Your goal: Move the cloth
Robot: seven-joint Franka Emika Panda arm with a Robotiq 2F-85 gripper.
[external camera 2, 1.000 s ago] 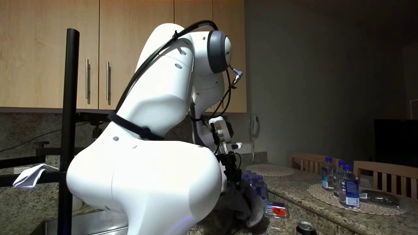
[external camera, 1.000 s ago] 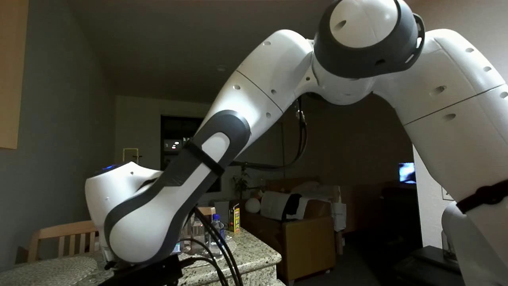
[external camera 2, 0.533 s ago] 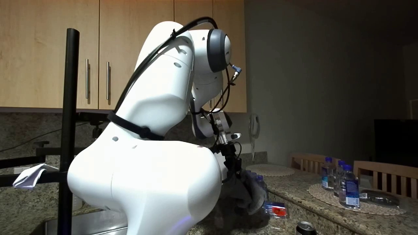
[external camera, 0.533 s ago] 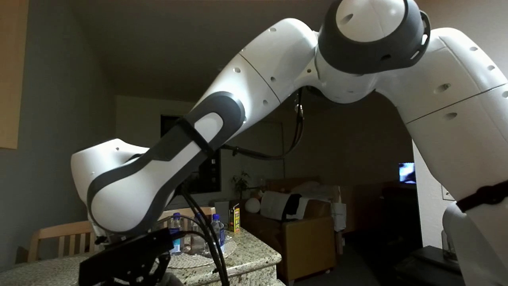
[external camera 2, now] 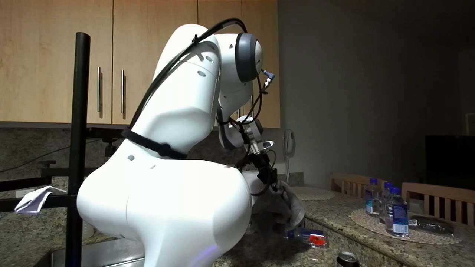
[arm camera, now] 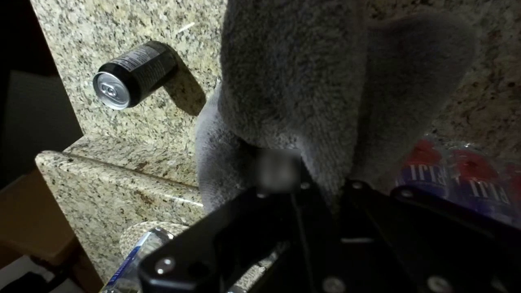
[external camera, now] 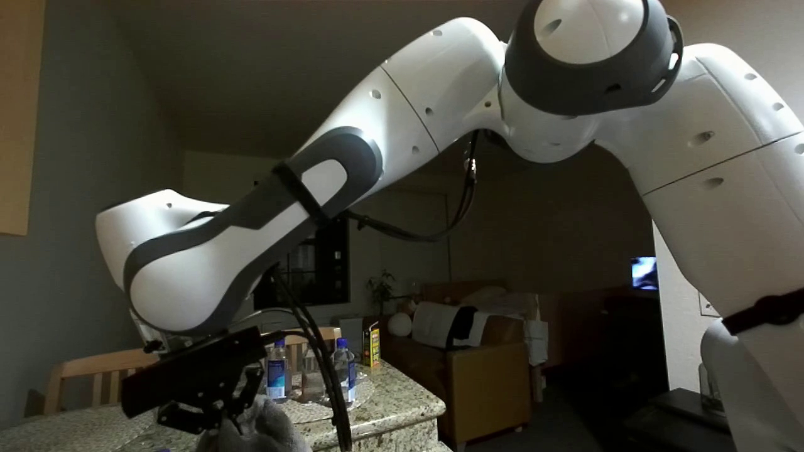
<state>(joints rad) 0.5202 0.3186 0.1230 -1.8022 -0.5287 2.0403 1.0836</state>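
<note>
As the gripper (arm camera: 327,192) pinches the cloth (arm camera: 291,73) between closed jaws, its long folds dangle below, near the black can (arm camera: 136,73) but not touching.

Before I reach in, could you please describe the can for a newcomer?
On the speckled counter, left of the grey cloth in the wrist view, stands a can. Unlike the clear bottles, it is black and silver-topped.
</note>
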